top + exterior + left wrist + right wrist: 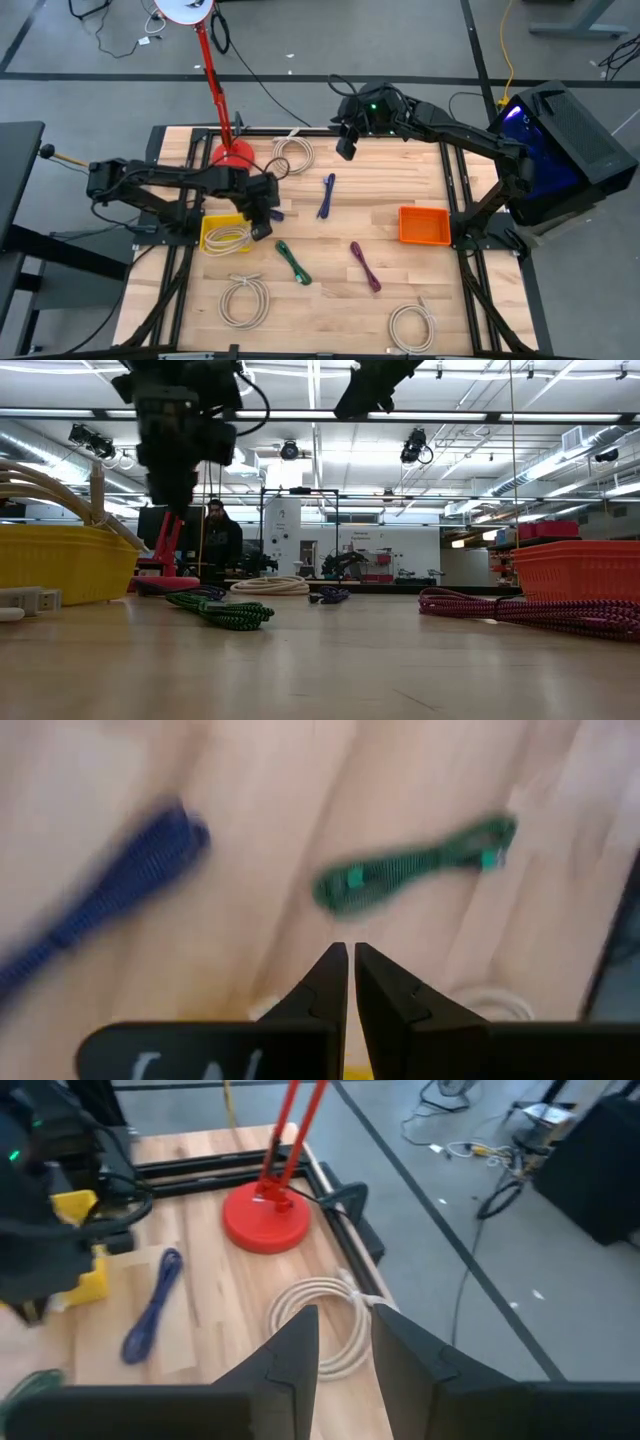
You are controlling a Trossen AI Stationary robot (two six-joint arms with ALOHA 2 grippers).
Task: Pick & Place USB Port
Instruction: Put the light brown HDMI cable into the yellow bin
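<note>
1. Yellow bin (226, 236) at table's left side; one coiled cable inside it.
2. Orange bin (424, 225) at table's right side.
3. Between the bins: four bundled cables (327, 195), (293, 262), (365, 266).
4. Lamp base (232, 155) at far edge; coiled cable (293, 155) just beside it, to the right.
5. Two coils (245, 300), (412, 326) near front edge.
6. Left gripper (262, 231) hangs just right of yellow bin; right gripper (346, 150) at far edge.
</note>
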